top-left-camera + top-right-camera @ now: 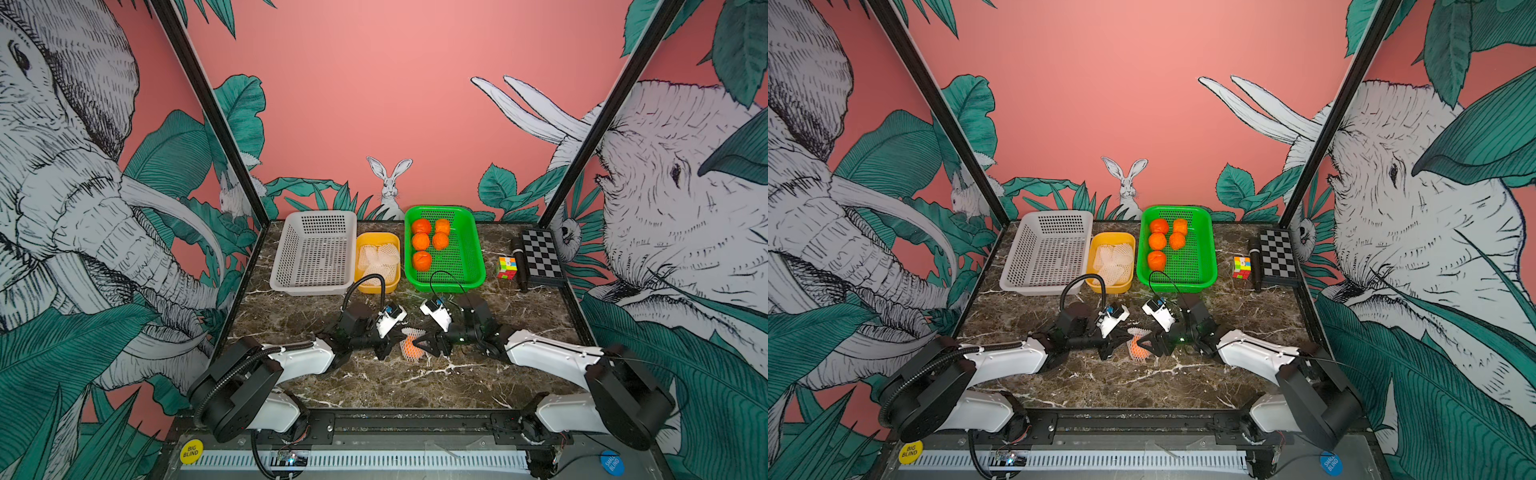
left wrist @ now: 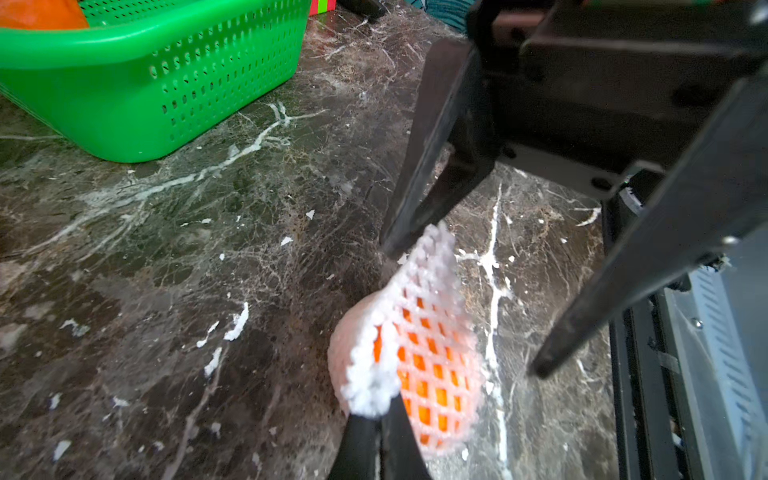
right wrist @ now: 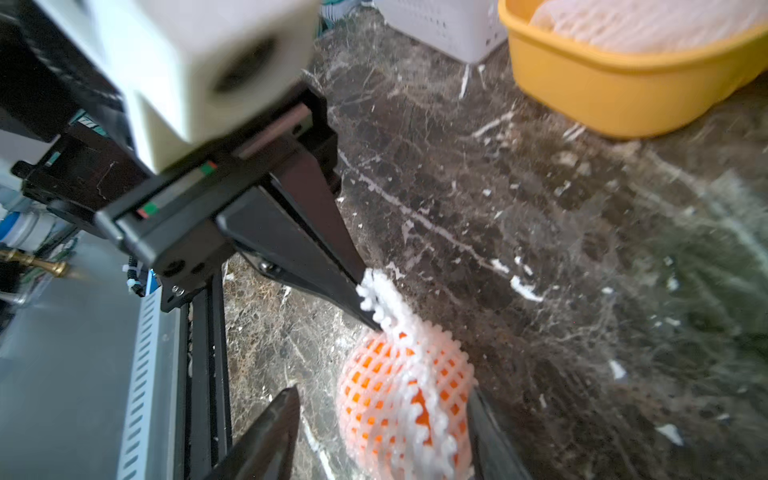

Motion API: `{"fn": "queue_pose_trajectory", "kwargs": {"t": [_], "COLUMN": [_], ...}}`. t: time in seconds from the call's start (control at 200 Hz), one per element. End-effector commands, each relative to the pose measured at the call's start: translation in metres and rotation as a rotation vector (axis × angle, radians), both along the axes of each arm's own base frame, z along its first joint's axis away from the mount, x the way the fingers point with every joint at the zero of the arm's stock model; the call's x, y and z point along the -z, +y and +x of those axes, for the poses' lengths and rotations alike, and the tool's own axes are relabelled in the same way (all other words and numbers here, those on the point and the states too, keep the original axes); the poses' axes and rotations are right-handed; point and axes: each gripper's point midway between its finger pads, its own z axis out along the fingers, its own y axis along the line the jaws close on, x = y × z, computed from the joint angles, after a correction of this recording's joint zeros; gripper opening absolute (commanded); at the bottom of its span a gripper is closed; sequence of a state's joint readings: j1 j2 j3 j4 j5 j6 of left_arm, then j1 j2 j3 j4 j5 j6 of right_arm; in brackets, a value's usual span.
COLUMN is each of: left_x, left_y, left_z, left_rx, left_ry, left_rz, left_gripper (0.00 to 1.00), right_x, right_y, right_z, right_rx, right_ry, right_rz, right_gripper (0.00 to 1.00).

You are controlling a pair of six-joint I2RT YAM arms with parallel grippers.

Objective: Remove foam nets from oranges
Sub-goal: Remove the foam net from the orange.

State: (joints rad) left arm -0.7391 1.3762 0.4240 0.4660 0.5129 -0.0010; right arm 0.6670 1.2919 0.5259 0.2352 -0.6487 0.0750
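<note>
Netted orange (image 3: 419,409) on the bench (image 3: 540,208), between my two pincers.
I see the foam net (image 3: 415,361) wrapping it; left pincer (image 3: 365,299) pinched tight on the net's loose end; right pincer (image 3: 382,399) wide, jaws either side of the fruit, not gripping. Beyond both pincers: five bare oranges (image 1: 422,261) in the green basket (image 1: 465,266), empty nets (image 1: 378,259) in the yellow tub (image 1: 376,286).

Table (image 1: 332,386) bears white basket (image 1: 316,214), yellow tub (image 1: 378,236), green basket (image 1: 478,255), cube (image 1: 507,267), checkerboard (image 1: 542,253).

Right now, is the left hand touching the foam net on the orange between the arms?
Touching. The right wrist view shows the left hand shut on the bunched end of the foam net, with white foam pinched at its tips.
</note>
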Motion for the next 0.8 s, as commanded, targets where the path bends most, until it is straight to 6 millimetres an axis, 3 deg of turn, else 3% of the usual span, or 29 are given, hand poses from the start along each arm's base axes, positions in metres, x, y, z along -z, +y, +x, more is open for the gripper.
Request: {"fn": "queue_pose_trajectory", "kwargs": {"t": [0.0,0.205,0.375,0.595,0.795], "left_x": [-0.018,-0.033,-0.042,-0.040,-0.031], "left_y": [-0.005,-0.005,-0.004,0.001,0.003], "left_z": [-0.003,-0.009,-0.010,-0.011,-0.010], "left_rx": [0.024,0.031,0.023,0.001,-0.010], "left_ry": [-0.018,-0.026,-0.034,-0.020,0.019], "left_rz": [-0.051,-0.113,-0.131,-0.117,-0.065], "left_gripper": [0.00,0.00,0.00,0.00,0.00], "right_x": [0.010,0.010,0.002,-0.013,-0.027], "right_y": [-0.014,-0.006,0.002,-0.007,0.006], "right_z": [-0.001,0.008,0.008,0.008,0.003], "right_rx": [0.017,0.030,0.007,0.056,0.040], "right_ry": [-0.103,-0.149,-0.136,-0.175,-0.200], "right_rz": [-0.049,-0.035,-0.002,-0.003,0.000], "right_gripper": [0.69,0.64,0.42,0.11,0.09]}}
